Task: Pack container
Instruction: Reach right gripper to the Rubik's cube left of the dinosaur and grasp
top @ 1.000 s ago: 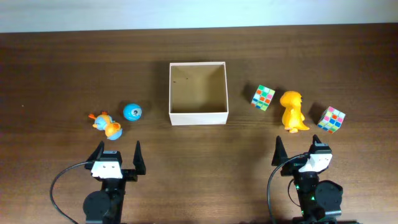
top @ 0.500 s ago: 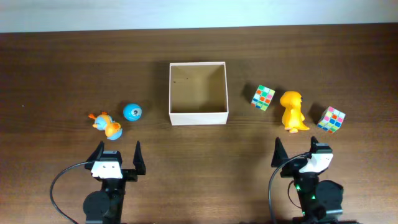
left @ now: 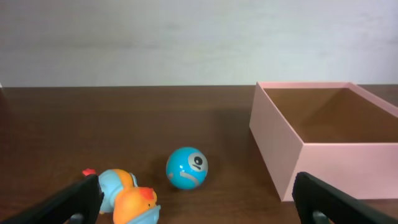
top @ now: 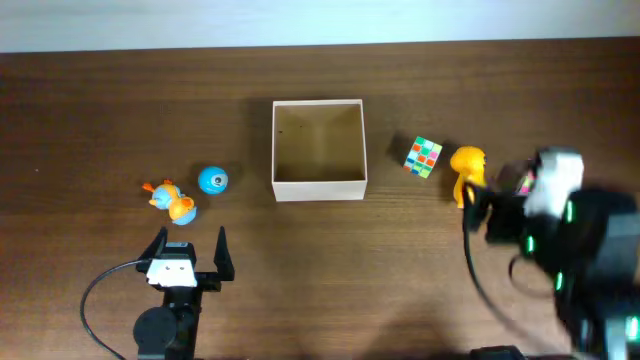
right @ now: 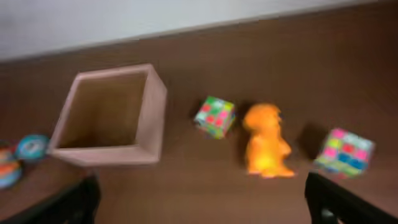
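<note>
The container (top: 320,188), a square cream box with a brown floor, stands mid-table with nothing in it. Left of it lie a blue ball (top: 212,180) and an orange-and-blue duck toy (top: 173,201). My left gripper (top: 191,243) rests open near the front edge, short of both, with nothing between its fingers (left: 81,196). On the container's right are a colourful cube (top: 424,156) and a yellow dinosaur (top: 467,163). A second cube (right: 344,149) shows in full in the right wrist view only. My right gripper (right: 202,200) hangs open and blurred above these toys, holding nothing.
In the overhead view my raised right arm (top: 565,230) covers the table's right side and hides most of the second cube. A pale wall (left: 199,37) runs along the table's far edge. Bare dark wood lies between the container and the front edge.
My right arm has lifted off its rest and swung up over the right-hand toys, covering most of the far-right cube from overhead. The left arm and all toys are where they were.
</note>
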### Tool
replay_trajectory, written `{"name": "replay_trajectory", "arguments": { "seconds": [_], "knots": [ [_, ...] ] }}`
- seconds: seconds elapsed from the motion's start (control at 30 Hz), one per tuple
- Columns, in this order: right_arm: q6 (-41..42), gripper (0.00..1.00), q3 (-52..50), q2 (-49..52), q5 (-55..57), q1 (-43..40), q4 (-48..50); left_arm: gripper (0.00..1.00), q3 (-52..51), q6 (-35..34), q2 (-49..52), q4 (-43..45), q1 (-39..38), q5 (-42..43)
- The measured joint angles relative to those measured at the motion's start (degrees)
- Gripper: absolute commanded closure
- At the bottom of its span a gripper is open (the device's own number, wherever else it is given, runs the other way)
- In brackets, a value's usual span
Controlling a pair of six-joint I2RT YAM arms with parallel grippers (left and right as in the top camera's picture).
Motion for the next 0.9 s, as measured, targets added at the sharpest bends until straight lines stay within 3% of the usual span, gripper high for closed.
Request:
{"name": "replay_trajectory", "arguments": {
  "seconds": [0.03,0.2,0.4,0.63,0.9],
  "knots": [
    [-0.1,0.01,6.5,7.1,-3.3,0.0,-2.9,0.01,0.0,0.0,0.0,0.0,0.0,0.0],
    [0.0,0.01,19.0,24.6,-14.4,0.0,-3.3,0.01,0.0,0.0,-0.1,-0.1,0.0,-0.1],
    [2.5,0.05,20.4,40.3,-23.1,0.0,3.0,0.01,0.0,0.0,-0.1,-0.1,0.0,-0.1],
    [15.3,0.06,20.4,54.1,-16.4,0.8,3.7,0.01,0.0,0.0,-0.1,-0.1,0.0,-0.1],
    [28.3,0.01,20.4,57.5,-4.2,5.8,2.7,0.01,0.0,0.0,-0.1,-0.1,0.0,-0.1]
  ]
}}
